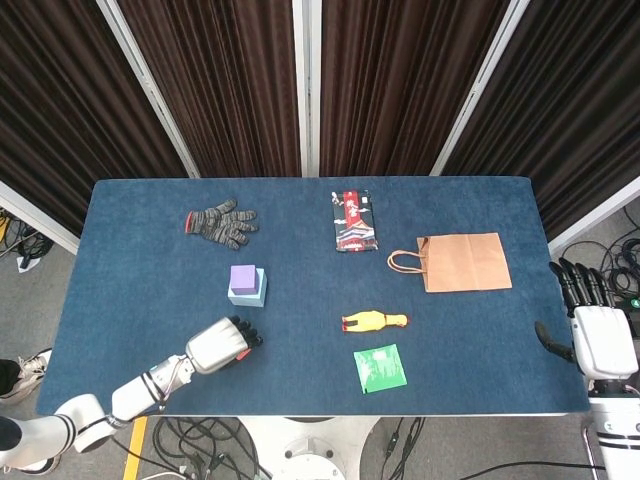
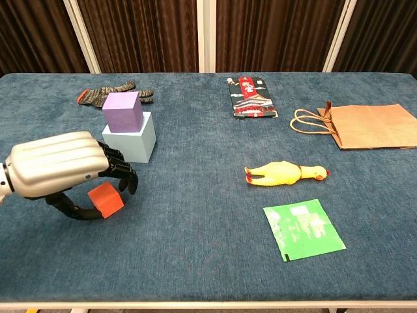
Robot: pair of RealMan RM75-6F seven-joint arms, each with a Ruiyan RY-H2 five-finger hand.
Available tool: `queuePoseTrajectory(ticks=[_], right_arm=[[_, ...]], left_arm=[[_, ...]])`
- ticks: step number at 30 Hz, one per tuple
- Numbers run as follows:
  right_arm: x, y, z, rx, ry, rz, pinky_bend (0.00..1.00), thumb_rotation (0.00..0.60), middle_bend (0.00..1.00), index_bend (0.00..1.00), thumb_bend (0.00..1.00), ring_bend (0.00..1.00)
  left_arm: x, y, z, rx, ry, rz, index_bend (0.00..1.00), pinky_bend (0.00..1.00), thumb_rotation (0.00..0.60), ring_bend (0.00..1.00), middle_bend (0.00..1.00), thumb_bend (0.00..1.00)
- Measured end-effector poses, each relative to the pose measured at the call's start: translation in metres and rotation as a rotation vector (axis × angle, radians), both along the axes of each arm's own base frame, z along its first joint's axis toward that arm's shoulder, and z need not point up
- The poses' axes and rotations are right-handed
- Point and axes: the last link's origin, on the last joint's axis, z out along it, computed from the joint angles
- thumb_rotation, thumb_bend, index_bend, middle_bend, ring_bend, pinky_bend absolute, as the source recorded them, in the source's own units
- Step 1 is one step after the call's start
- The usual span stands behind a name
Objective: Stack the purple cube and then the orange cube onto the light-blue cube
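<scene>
Left hand point(image 2: 57, 171) was curled around the orange cube point(image 2: 105, 199) on the blue table point(image 2: 195, 215), thumb at it and fingers still just short of it. Right hand point(image 1: 603, 338) waited past the table's edge with fingers spread, holding nothing. Nearby, the light-blue cube point(image 2: 133, 138) had the purple cube point(image 2: 122, 111) on top.
</scene>
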Motion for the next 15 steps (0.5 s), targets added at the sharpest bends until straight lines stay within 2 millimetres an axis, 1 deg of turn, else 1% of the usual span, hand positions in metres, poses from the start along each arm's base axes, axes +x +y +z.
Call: queuePoseTrajectory(ticks=[8, 15], right_arm=[[0.0004, -0.0001, -0.0004, 0.003, 0.001, 0.0, 0.0, 0.6, 0.05, 0.07, 0.23, 0.0], [-0.0001, 0.0003, -0.0009, 0.004, 0.003, -0.002, 0.0, 0.6, 0.05, 0.07, 0.23, 0.0]], left_arm=[[-0.0024, -0.0014, 0.0016, 0.003, -0.004, 0.004, 0.47, 0.54, 0.6, 0.43, 0.6, 0.29], [-0.0033, -0.0033, 0.005, 0.006, -0.021, 0.013, 0.47, 0.54, 0.6, 0.43, 0.6, 0.29]])
